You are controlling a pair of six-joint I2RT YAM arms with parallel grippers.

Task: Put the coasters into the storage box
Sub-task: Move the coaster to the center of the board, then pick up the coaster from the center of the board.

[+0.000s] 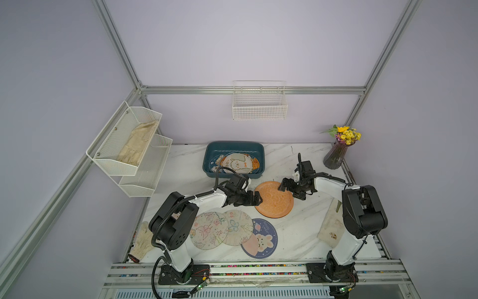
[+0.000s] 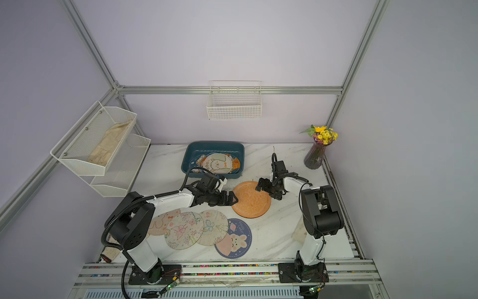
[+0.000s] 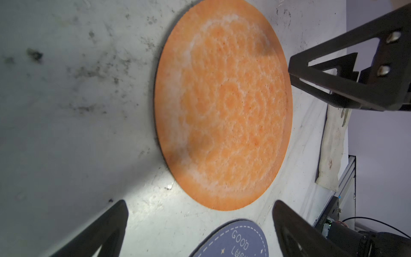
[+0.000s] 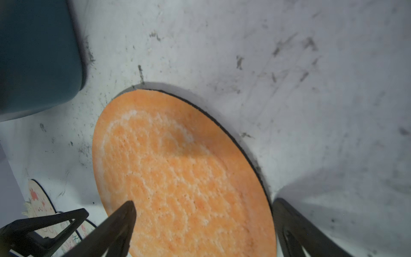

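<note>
**Left fingers (image 1: 256,198), right fingers (image 1: 283,186) spread and empty**

Both top views: orange coaster (image 1: 274,204) flat on the surface (image 1: 305,165) between them, storage box (image 1: 234,144) already holding several, printed coasters (image 1: 234,229) waiting. Left wrist: coaster just ahead of spread fingers. Right wrist: fingers straddling its rim.

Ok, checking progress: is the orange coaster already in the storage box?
No, the orange coaster lies flat on the table, outside the storage box.

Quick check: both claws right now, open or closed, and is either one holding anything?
Left claw: open, empty, beside the orange coaster.
Right claw: open, empty, over that coaster's far edge.
</note>
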